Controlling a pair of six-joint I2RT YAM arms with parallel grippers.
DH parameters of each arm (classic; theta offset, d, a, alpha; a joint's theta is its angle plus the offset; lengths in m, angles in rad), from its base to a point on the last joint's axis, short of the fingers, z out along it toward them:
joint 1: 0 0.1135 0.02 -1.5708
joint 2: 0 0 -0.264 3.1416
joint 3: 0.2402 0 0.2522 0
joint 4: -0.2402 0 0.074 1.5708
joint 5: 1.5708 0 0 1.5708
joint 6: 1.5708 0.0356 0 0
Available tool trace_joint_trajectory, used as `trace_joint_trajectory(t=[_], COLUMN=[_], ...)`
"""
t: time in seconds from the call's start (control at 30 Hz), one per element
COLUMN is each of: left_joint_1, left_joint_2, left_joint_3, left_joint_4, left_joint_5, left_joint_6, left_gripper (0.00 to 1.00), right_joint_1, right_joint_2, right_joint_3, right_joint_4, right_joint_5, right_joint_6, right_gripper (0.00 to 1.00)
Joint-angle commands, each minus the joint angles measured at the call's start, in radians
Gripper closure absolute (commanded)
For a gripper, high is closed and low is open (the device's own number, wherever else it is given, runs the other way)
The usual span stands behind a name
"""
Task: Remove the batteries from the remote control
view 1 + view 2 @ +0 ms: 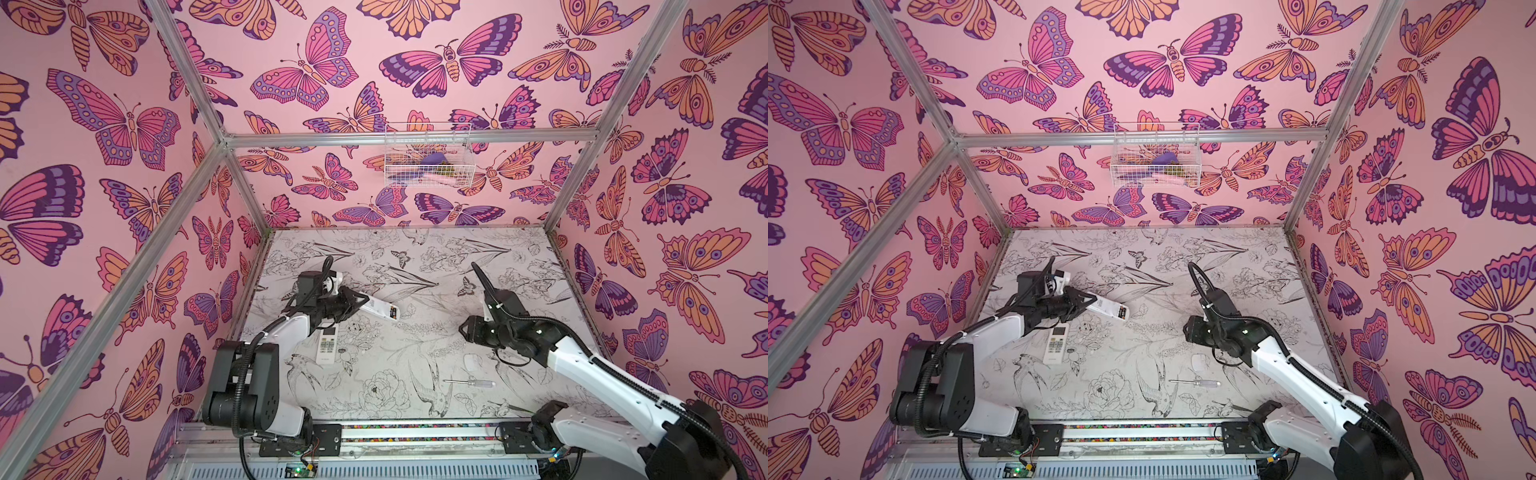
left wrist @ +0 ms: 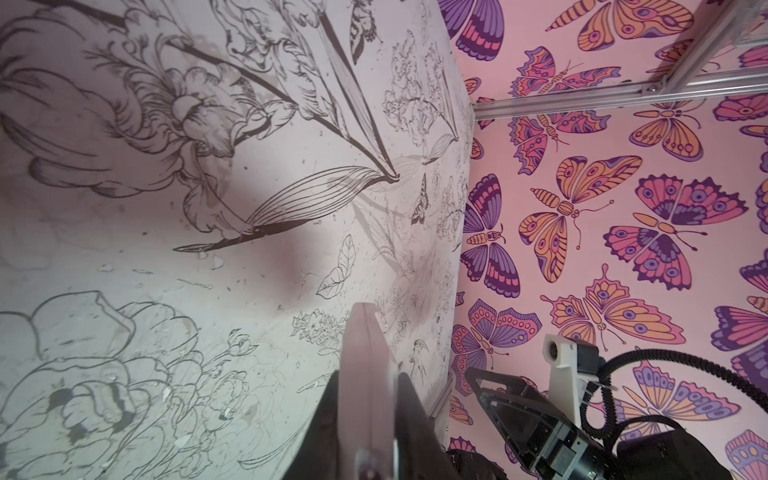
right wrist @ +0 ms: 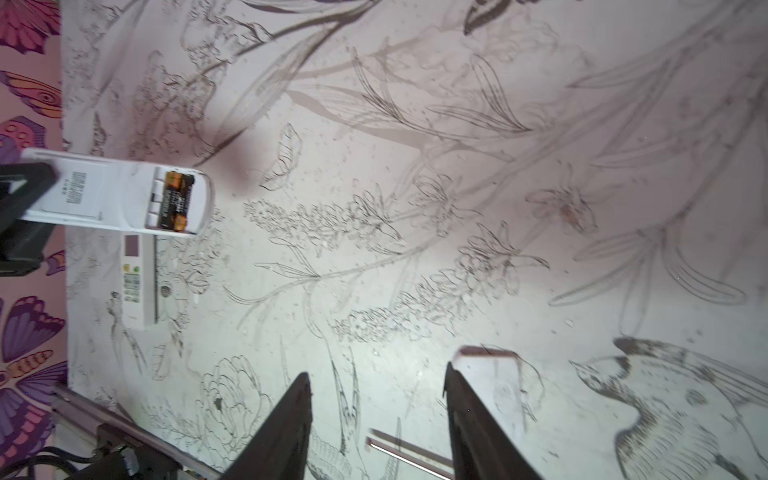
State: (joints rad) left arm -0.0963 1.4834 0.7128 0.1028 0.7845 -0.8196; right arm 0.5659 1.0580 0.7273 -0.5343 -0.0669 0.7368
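My left gripper point(image 1: 358, 303) point(image 2: 368, 376) is shut on one end of a white remote control point(image 1: 376, 307) point(image 1: 1106, 306) point(image 3: 104, 195) and holds it above the table. The remote's back faces up with its compartment uncovered. The batteries point(image 3: 172, 201) point(image 1: 392, 311), black with orange ends, sit side by side inside it. My right gripper point(image 1: 465, 330) point(image 3: 376, 376) is open and empty, low over the right side of the table. The white battery cover point(image 3: 490, 386) point(image 1: 471, 362) lies flat just beside one fingertip.
A second white remote point(image 1: 328, 345) point(image 3: 139, 282) lies buttons-up on the table below the held one. A clear-handled screwdriver point(image 1: 469, 382) point(image 3: 407, 451) lies near the front right. A wire basket point(image 1: 428, 156) hangs on the back wall.
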Motion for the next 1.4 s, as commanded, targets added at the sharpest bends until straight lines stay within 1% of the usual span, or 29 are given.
trace_joint_trajectory(t=[0.0,0.13,0.27,0.33,0.37,0.47,0.6,0.77,0.93,1.03,1.13,1.23,1.37], left_joint_1=[-0.012,-0.037,-0.051,-0.058,-0.059,-0.061,-0.065,-0.068,-0.071,-0.088,-0.100,-0.103,-0.115], left_joint_2=[0.022,0.035,0.053,0.051,0.053,0.066,0.061,0.076,0.081,0.084,0.088,0.103,0.094], left_joint_3=[-0.018,-0.011,-0.003,0.000,0.001,0.018,0.021,0.043,0.044,0.048,0.055,0.068,0.068], left_joint_4=[-0.004,-0.008,-0.030,-0.035,-0.038,-0.092,-0.130,-0.197,-0.203,-0.203,-0.203,-0.226,-0.232], left_joint_5=[-0.030,-0.033,-0.054,-0.053,-0.056,-0.095,-0.113,-0.156,-0.157,-0.153,-0.146,-0.160,-0.154], left_joint_6=[0.000,0.005,0.005,0.008,0.010,0.023,0.028,0.040,0.045,0.048,0.057,0.060,0.065], left_gripper=[0.97,0.95,0.93,0.88,0.82,0.72,0.60,0.47,0.27,0.19,0.15,0.13,0.12], right_joint_1=[0.002,0.019,0.052,0.065,0.078,0.109,0.118,0.132,0.133,0.133,0.146,0.153,0.155], right_joint_2=[-0.029,-0.036,-0.030,-0.022,-0.017,-0.002,0.029,0.067,0.110,0.129,0.144,0.159,0.193], right_joint_3=[-0.024,-0.026,-0.026,-0.022,-0.022,-0.040,-0.058,-0.070,-0.065,-0.070,-0.062,-0.071,-0.077], right_joint_4=[-0.156,-0.218,-0.264,-0.275,-0.277,-0.269,-0.228,-0.206,-0.176,-0.164,-0.154,-0.141,-0.118], right_joint_5=[0.066,0.085,0.141,0.141,0.147,0.173,0.138,0.157,0.139,0.131,0.111,0.127,0.097], right_joint_6=[0.020,0.024,0.030,0.030,0.030,0.038,0.049,0.049,0.028,0.038,0.032,0.035,0.032], right_gripper=[0.44,0.37,0.32,0.29,0.27,0.24,0.23,0.23,0.24,0.25,0.26,0.27,0.28])
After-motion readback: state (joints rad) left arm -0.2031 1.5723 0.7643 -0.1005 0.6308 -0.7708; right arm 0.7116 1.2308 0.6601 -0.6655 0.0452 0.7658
